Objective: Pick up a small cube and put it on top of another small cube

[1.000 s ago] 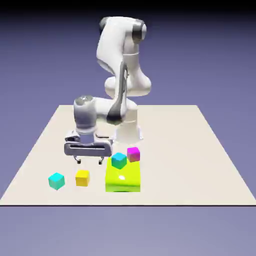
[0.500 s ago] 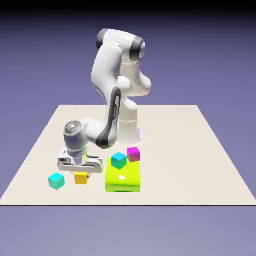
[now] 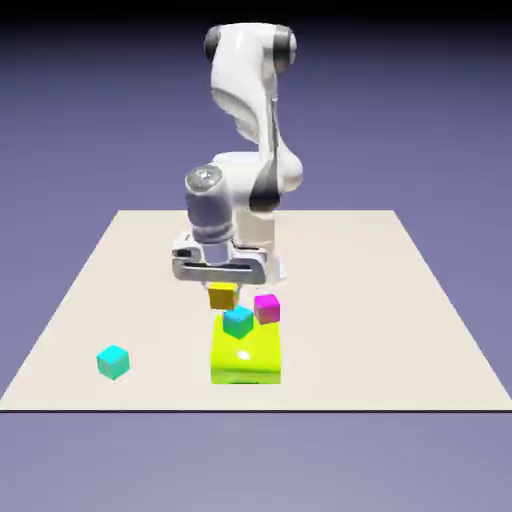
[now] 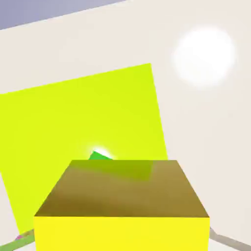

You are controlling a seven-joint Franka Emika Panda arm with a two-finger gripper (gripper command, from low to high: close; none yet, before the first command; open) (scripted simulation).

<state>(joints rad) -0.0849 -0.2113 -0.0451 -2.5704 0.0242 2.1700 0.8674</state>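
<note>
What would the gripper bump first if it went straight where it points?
Maybe the blue cube or the green block: the yellow cube in the gripper hides the spot, so I can't tell which.

There are four small plain cubes: one yellow (image 3: 223, 296), one magenta (image 3: 267, 309) and two in cyan shades, a turquoise one (image 3: 113, 362) and a bluer one (image 3: 238, 321). Of larger blocks there is one, lime-green and box-shaped (image 3: 246, 363). There is one jointed white robot arm (image 3: 240, 80), with one claw (image 3: 223, 293), and one flat beige worktop (image 3: 370, 320).
</note>
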